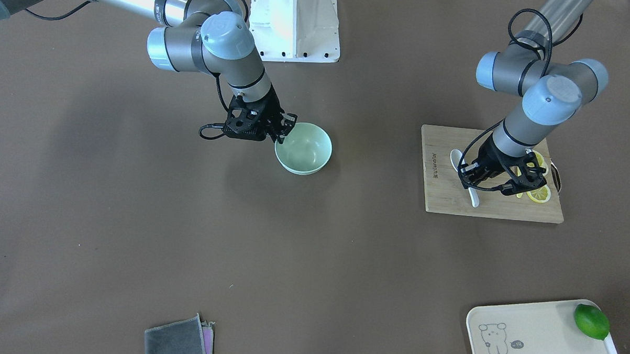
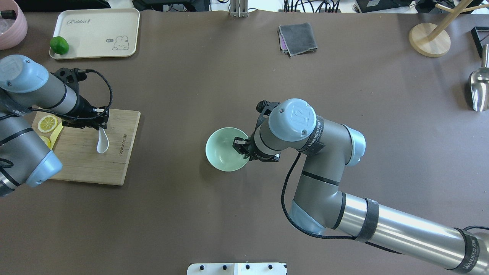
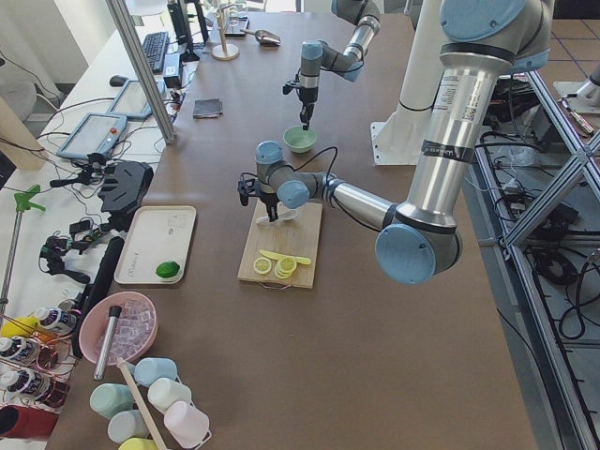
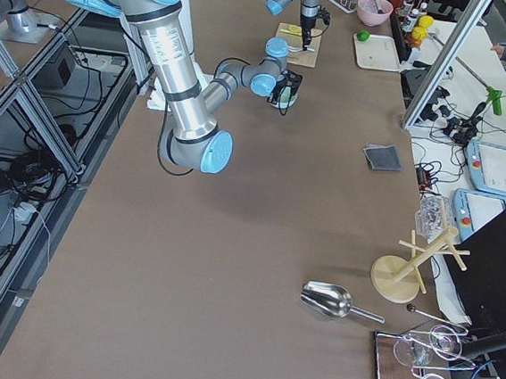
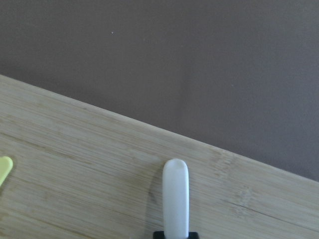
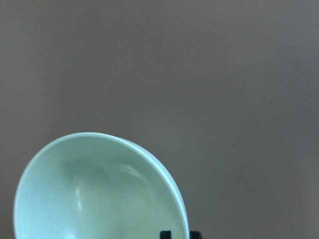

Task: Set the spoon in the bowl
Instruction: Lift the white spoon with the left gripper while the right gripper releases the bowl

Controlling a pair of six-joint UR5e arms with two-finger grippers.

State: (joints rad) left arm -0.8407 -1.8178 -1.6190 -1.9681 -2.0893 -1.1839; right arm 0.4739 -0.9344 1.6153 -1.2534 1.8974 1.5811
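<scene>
1. The task is judged to be at an early stage. The bowl (image 2: pixel 219 151) is seen to be empty and stands on the brown table (image 2: pixel 244 76) near its middle, well apart from the cutting board (image 2: pixel 88 160).
2. The spoon (image 2: pixel 102 142) is found at the cutting board, with its scoop turned toward the robot and its handle pointing away, near the lemon slices (image 2: pixel 47 123). Whether it rests on the wood or is raised a little cannot be told.
3. The pick-up is taken to be the step in hand. The lift, the carry across the open table and the setting-down inside the bowl are all left to be done.
4. The left gripper (image 2: pixel 101 123) is set over the spoon's handle with its jaws drawn narrow, one on each side. In the left wrist view the rounded end of the handle is seen sticking out from between them. The handle is therefore judged to be pinched, though the contact itself is not plainly shown.
5. The right gripper (image 2: pixel 240 146) is placed at the bowl's rim, on the side nearer its own arm. Its jaws are also drawn narrow, one inside the wall and one outside, and the rim is seen between them in the right wrist view. The bowl is taken to be being let go there.
</scene>
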